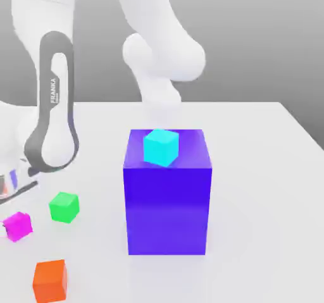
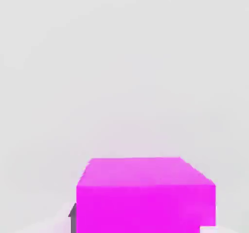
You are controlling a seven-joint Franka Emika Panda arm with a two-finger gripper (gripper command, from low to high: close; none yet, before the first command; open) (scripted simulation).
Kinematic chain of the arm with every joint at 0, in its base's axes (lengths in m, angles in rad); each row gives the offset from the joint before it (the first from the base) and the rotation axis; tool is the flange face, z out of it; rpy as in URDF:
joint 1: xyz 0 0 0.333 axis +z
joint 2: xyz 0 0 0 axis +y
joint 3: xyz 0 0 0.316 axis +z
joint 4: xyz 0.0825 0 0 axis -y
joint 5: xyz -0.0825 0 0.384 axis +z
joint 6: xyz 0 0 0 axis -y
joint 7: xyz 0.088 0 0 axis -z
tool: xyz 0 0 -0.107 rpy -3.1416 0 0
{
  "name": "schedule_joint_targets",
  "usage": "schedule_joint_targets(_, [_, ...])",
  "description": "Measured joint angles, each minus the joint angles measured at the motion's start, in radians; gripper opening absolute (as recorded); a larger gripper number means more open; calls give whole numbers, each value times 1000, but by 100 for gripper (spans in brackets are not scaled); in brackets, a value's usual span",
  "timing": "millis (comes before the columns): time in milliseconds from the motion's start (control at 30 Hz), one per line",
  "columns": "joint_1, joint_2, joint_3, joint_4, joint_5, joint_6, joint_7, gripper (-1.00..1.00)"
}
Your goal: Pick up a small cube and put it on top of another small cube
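The gripper (image 1: pixel 7 188) sits at the far left edge of the exterior view, low over the white table (image 1: pixel 253 188), and only a part of its metal body is seen there. Its jaws are closed only to the width of a small cube, and in the hand view the small magenta cube (image 2: pixel 146 195) stands very close in front of the camera, with a dark finger (image 2: pixel 72 217) just beside its lower left corner; it looks gripped, though the contact itself I cannot see. In the exterior view this same magenta cube (image 1: pixel 18 226) is at the lower left of the frame, just below the gripper. Near it, a little up and to the right, lies the small green cube (image 1: pixel 64 207). Below both, at the bottom left of the frame, lies the small orange cube (image 1: pixel 50 281), apart from the others. In the middle of the frame stands the large blue block (image 1: pixel 168 207), and a small cyan cube (image 1: pixel 161 147) rests on its top face. Behind the block the white arm (image 1: pixel 161 55) bends down toward the left side.
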Motion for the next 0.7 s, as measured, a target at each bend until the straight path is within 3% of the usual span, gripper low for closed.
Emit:
schedule_joint_targets(133, [19, -139, -23, -43, -37, -96, 42, -100])
schedule_joint_targets(500, [34, -527, -7, -364, -121, -161, 345, -100])
schedule_joint_targets(700, [36, -400, -4, -391, -112, -7, 366, -100])
